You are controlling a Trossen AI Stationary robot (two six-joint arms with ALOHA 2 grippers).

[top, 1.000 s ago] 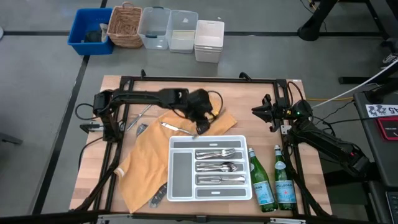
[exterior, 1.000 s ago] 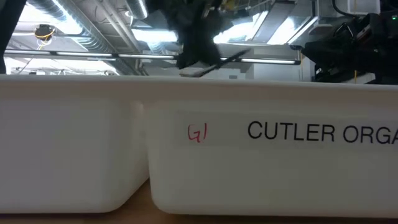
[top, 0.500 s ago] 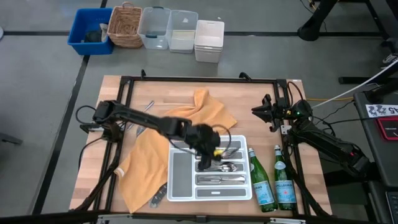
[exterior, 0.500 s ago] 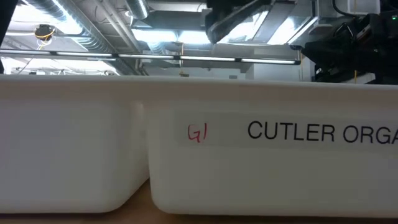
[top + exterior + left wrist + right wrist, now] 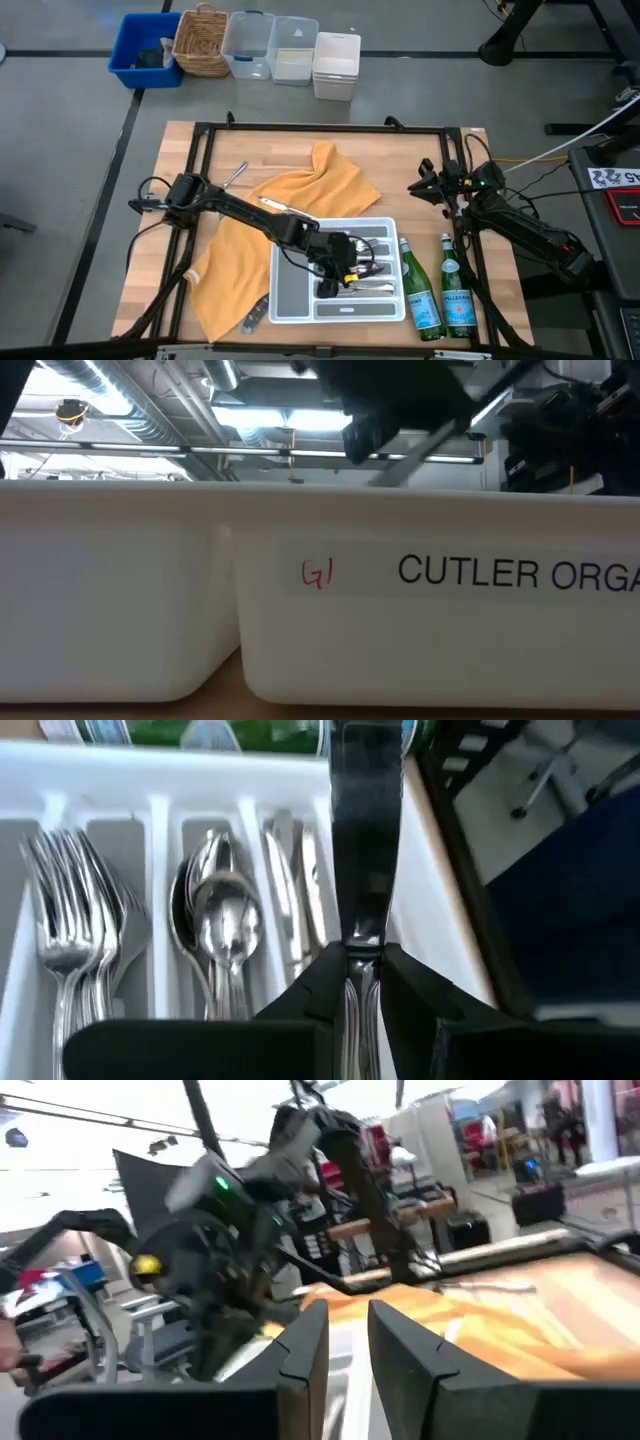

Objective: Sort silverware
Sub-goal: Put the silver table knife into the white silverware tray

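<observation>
My left gripper (image 5: 348, 270) hangs over the white divided tray (image 5: 290, 300), shut on a silver table knife (image 5: 365, 830) whose blade sticks out ahead of the fingers. In the low view the knife (image 5: 430, 445) slants above the tray's rim. Forks (image 5: 70, 920), spoons (image 5: 220, 920) and knives (image 5: 290, 890) lie in separate compartments below. One loose piece of silverware (image 5: 235, 175) lies on the wood at the far left, another (image 5: 275, 205) on the orange cloth (image 5: 320, 185). My right gripper (image 5: 348, 1350) waits open at the table's right side, touching nothing. My left gripper pinches the knife between its two fingers where the blade meets the handle (image 5: 362, 952). The handle (image 5: 358, 1010) runs back between the fingers, which lie along the knife. They slant down from the table's left. The knife is lifted clear of the tray, blade forward.
Two green glass bottles (image 5: 420, 295) (image 5: 457, 295) stand right of the tray. A dark-handled utensil (image 5: 255, 315) lies at the cloth's near edge. Bins and a basket (image 5: 200, 42) sit on the floor beyond the table. A black frame (image 5: 330, 127) borders the tabletop.
My left gripper has carried the knife from above the cloth at the table's middle toward the near right, coming lower and rolling, and now hangs over the tray's compartments. The knife has stayed in its hold throughout.
</observation>
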